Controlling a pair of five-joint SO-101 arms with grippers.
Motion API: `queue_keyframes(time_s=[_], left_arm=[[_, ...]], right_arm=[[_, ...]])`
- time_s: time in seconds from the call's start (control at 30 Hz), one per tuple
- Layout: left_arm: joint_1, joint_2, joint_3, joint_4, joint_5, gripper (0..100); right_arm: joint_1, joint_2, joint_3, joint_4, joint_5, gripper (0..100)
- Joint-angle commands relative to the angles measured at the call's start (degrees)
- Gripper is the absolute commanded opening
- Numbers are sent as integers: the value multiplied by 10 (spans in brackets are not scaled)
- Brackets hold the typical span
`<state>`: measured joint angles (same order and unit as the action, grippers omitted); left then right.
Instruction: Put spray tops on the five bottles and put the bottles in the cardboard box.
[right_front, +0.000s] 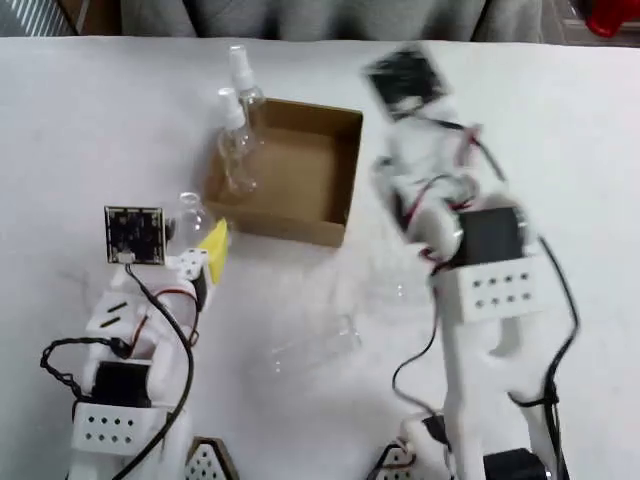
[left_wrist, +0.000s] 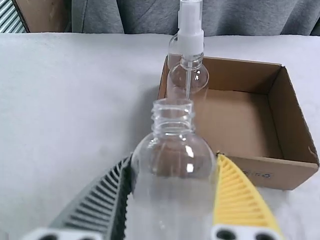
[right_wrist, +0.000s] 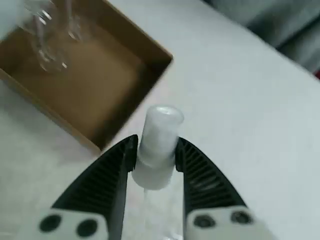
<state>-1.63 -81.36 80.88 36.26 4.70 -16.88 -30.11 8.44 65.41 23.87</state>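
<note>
My left gripper (left_wrist: 172, 166) is shut on a clear bottle (left_wrist: 172, 175) with an open neck, standing upright between its grey and yellow fingers. In the high view that bottle (right_front: 190, 213) is just left of the cardboard box (right_front: 300, 185). Two bottles with spray tops (right_front: 238, 130) stand in the box's far left corner. My right gripper (right_wrist: 156, 145) is shut on a white spray top (right_wrist: 158, 142), held over the table just right of the box (right_wrist: 75, 75). Another clear bottle (right_front: 315, 345) lies on its side on the table in front of the box.
The table is covered with a white cloth (right_front: 100, 110). The right arm (right_front: 480, 260) and its cables stretch along the right side. The left arm's base (right_front: 115, 400) sits at the near left. A grey curtain (left_wrist: 250, 15) hangs behind the table.
</note>
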Motion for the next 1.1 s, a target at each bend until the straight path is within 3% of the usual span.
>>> queue_keyframes(time_s=[0.0, 0.13, 0.47, 0.6, 0.8, 0.9, 1.07], left_arm=[[-6, -11, -7, -22, 4, 27], [-5, -11, -5, -23, 4, 27], [-4, -11, 40, -125, 4, 24], [-5, -11, 43, -128, 4, 24], [0, -11, 63, -186, 4, 24], [-4, -11, 87, -230, 4, 24], [-1, -11, 94, -238, 4, 24]], right_arm=[[-68, -30, -7, -111, -4, 16], [-121, -46, -5, -223, -4, 16], [-291, -65, -37, -301, -4, 16], [-298, -95, 13, -296, -42, 16], [-297, -107, 47, -434, -183, 15], [-269, -102, 62, -443, -196, 15], [-260, -107, 103, -514, -200, 15]])
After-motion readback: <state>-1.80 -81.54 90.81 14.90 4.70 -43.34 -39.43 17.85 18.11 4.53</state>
